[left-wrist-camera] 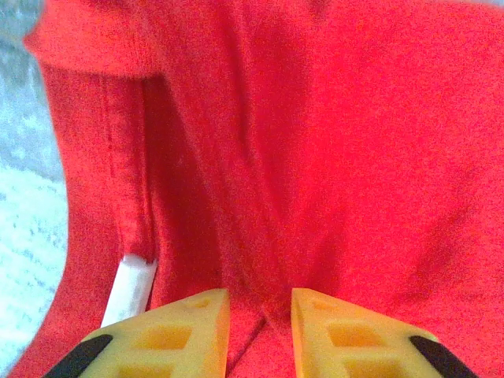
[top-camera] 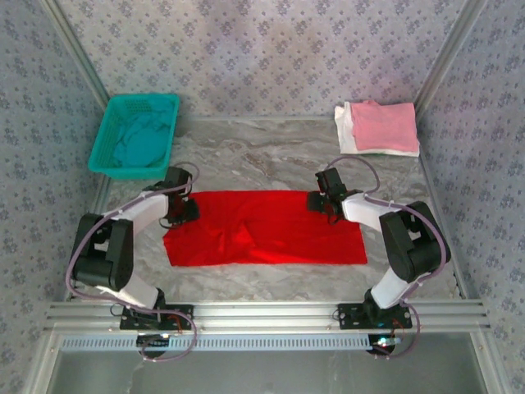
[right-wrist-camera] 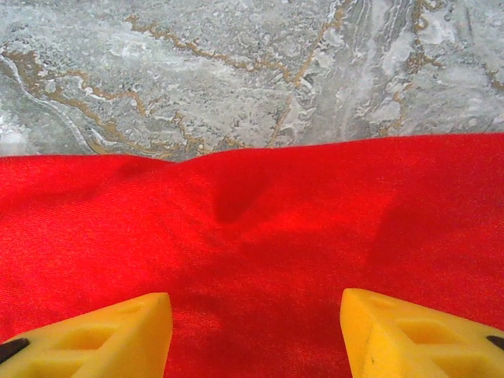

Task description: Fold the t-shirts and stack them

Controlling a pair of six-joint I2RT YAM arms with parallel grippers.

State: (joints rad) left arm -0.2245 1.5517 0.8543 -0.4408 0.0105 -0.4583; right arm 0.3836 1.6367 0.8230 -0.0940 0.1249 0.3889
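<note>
from above: the red t-shirt (top-camera: 262,228) lies spread in a wide strip across the table (top-camera: 262,156), no sleeves sticking out. my left claw (top-camera: 187,209) sits at the shirt's far left corner and my right claw (top-camera: 320,201) at its far right corner. beyond the shirt's right end, the pink t-shirt (top-camera: 381,125) lies folded on the white t-shirt (top-camera: 344,131). beyond the shirt's left end, the basket (top-camera: 107,148) holds the teal t-shirt (top-camera: 139,139) in a heap.

from my left wrist: my left claw (left-wrist-camera: 260,323) is nearly closed, with a ridge of red cloth (left-wrist-camera: 354,157) puckering into the narrow gap, so i judge i am still closing on a pinch of the shirt. a small white label (left-wrist-camera: 130,287) shows just left of my fingers, at the shirt's edge.

from my right wrist: my right claw (right-wrist-camera: 256,331) is spread wide and grips nothing. red cloth (right-wrist-camera: 260,228) lies flat beneath and between the fingers, and the shirt's far edge and bare table (right-wrist-camera: 236,71) are just ahead.

as i read it, two shirts are stacked and this one is mid-fold, at the gripping stage. next i would need to bring my right claw down and close it on the far edge, matching the left. then both should lift together and carry that edge over evenly, so the cloth doesn't skew or bunch.
</note>
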